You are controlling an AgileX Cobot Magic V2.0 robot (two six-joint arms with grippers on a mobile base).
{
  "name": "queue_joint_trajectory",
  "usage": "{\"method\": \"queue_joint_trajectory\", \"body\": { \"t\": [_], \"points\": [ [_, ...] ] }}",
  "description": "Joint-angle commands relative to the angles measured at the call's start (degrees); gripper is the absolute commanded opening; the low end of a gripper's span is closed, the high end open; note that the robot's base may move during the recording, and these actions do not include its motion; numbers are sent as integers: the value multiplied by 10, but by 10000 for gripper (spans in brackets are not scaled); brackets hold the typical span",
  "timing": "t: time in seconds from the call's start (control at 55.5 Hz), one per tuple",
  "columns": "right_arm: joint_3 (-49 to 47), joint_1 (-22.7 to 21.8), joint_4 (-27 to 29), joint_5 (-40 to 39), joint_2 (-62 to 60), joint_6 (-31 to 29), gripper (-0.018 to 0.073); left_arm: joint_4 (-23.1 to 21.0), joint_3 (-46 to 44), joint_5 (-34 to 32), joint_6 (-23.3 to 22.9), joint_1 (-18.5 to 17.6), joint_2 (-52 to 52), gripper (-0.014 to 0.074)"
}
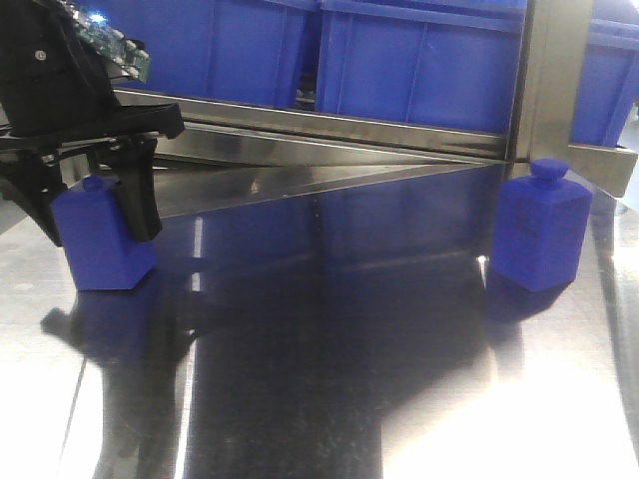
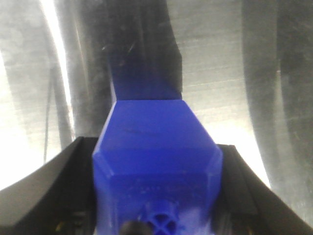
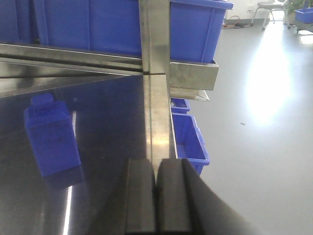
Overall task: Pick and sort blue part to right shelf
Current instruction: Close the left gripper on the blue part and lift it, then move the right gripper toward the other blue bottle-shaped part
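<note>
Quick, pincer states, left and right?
Left pincer: closed on a blue part.
Right pincer: closed, holding nothing.

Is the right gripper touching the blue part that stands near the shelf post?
Apart. The right wrist view shows the right gripper, jaws shut, with a stretch of bare table between it and the blue part.
</note>
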Motion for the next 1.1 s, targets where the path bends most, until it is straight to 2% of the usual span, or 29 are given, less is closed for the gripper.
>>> {"method": "queue_joint_trajectory", "body": {
  "t": [0.0,0.252,0.451,0.649,0.775,0.92,1.082],
  "points": [
    [-4,-3,0,-59,-9,-5,58,-1,-17,7,-3,-4,-37,250],
    [-4,-3,0,-103,-9,-5,58,21,-17,-23,0,-4,-136,250],
    [-5,-3,12,-126,-9,2,58,37,4,-96,22,-8,-253,250],
    [-31,-3,45,-107,-9,16,58,72,83,-169,28,-23,-374,250],
    [-73,-3,45,-67,-2,16,58,76,164,-243,28,-25,-446,250],
    [-149,-2,41,21,46,15,58,76,262,-318,28,-25,-524,250],
    [-280,6,39,128,147,-42,58,76,347,-380,28,-25,-589,250]
  ]
}}
